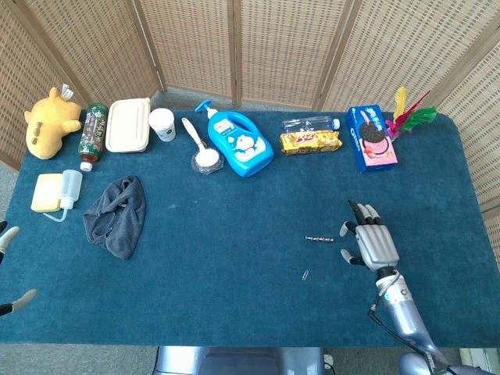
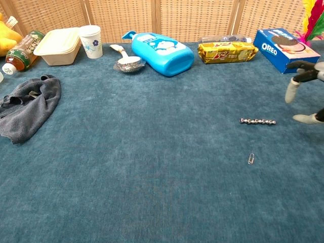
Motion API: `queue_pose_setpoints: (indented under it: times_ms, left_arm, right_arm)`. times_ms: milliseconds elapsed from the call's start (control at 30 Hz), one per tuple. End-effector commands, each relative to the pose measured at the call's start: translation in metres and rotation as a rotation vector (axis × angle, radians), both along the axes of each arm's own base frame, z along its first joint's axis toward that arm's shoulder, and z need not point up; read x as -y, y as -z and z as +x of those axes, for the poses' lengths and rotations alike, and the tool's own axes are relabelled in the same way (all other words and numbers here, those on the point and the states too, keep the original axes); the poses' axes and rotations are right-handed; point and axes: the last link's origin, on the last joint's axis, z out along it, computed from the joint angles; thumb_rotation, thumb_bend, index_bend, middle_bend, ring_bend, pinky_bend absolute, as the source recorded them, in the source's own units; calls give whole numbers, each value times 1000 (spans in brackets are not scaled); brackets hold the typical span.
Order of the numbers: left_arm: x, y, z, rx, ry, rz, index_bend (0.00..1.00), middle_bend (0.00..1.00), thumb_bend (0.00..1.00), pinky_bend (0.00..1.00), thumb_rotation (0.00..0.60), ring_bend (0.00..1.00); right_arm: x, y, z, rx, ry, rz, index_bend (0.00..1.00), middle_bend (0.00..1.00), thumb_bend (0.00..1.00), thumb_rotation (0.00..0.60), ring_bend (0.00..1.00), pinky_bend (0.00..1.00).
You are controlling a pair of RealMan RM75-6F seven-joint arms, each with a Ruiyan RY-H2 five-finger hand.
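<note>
Right hand [image 1: 372,244] is at lower right of the head view, fingers spread, holding nothing, hovering over the blue table cover [image 1: 234,258] just right of the bead chain [image 1: 319,237]; not touching it as far as I can tell. In the chest view only its fingertips [image 2: 290,92] show at the right edge, above and right of the chain [image 2: 258,121]. Chain lies straight, flat on the cover, right of centre. A small paper clip [image 1: 305,274] sits near it, lower and slightly left. Left hand [image 1: 9,269] is barely visible at the lower-left edge of the head view: just a couple of fingertips apart, nothing seen in them, rest is cut off so can't tell its state. Nearest to it: grey cloth [image 1: 117,215] bunched up left of centre, and a squeeze bottle [image 1: 56,192] above-left of that. Along the back edge, left to right: yellow plush toy [image 1: 48,121], green drink bottle [image 1: 92,135], lidded food box [image 1: 129,124], paper cup [image 1: 162,123], white scrubbing brush, blue detergent jug [image 1: 239,144] lying flat, yellow biscuit pack [image 1: 310,141] with a clear bottle [image 1: 310,123] behind it, Oreo box [image 1: 370,137], feather shuttlecock [image 1: 409,116] at upper right.
</note>
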Motion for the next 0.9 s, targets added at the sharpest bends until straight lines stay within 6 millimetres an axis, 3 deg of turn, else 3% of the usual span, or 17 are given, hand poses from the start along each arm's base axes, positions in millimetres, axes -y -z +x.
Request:
queue_pose_setpoints:
  times_ms: [33, 433, 900]
  left_arm:
    - [-1, 0, -1, 3, -8, -4, 0, 0, 206, 0, 600, 0]
    - [0, -1, -1, 5, -13, -5, 0, 0, 206, 0, 600, 0]
    - [5, -1, 1, 4, -15, 2, 0, 0, 206, 0, 600, 0]
  right_arm:
    - [7, 6, 3, -16, 6, 4, 444, 0, 301, 600, 0, 0]
    - [19, 20, -3, -49, 51, 17, 421, 0, 302, 600, 0, 0]
    - [19, 30, -9, -53, 69, 37, 478, 0, 302, 600, 0, 0]
